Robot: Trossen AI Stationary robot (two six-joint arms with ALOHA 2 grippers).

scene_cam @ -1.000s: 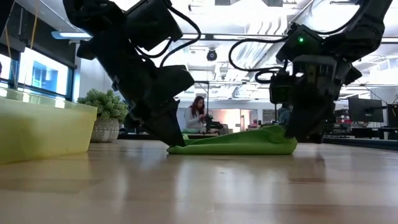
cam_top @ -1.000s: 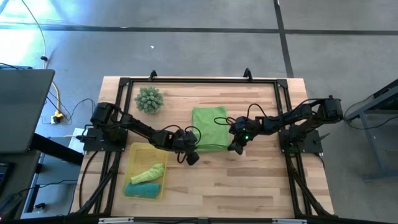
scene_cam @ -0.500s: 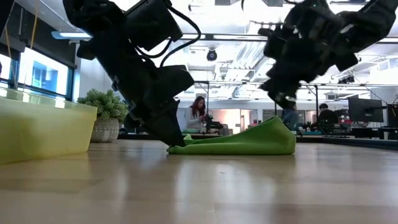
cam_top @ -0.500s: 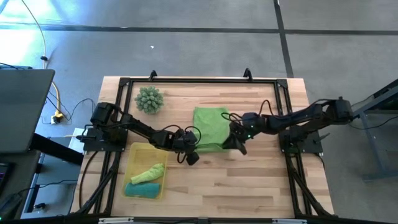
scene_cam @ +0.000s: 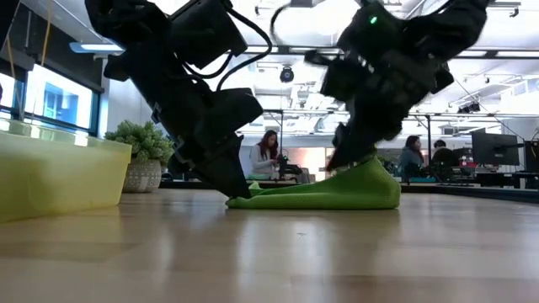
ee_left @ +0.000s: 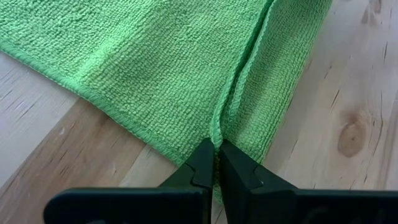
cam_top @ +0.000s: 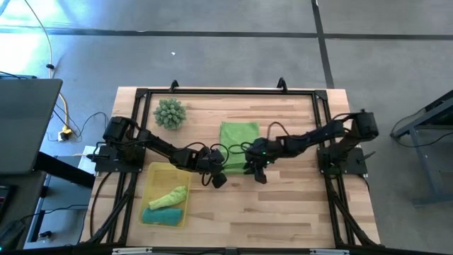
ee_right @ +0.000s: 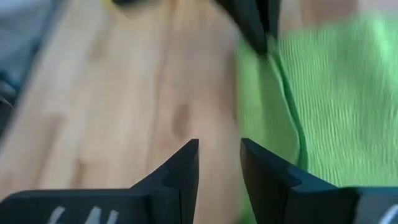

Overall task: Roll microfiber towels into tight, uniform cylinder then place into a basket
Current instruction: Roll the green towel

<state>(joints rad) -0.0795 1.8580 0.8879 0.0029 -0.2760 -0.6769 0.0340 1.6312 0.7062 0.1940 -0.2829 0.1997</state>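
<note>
Right hand (cam_top: 256,168), a second ago planted at the lime green towel (cam_top: 238,144)'s right front corner, now lifted clear, fingers parted and empty, swung left over the towel's front edge; that corner now stands higher, bunched off the worktop (cam_top: 297,205).

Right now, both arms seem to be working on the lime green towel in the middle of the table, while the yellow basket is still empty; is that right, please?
Not quite: the basket is not empty. The high view shows two rolled towels in it, a lime green one and a teal one. The rest holds: the left gripper has its fingers pinched on the flat lime green towel, and the right gripper hangs at its edge, fingers apart.
</note>
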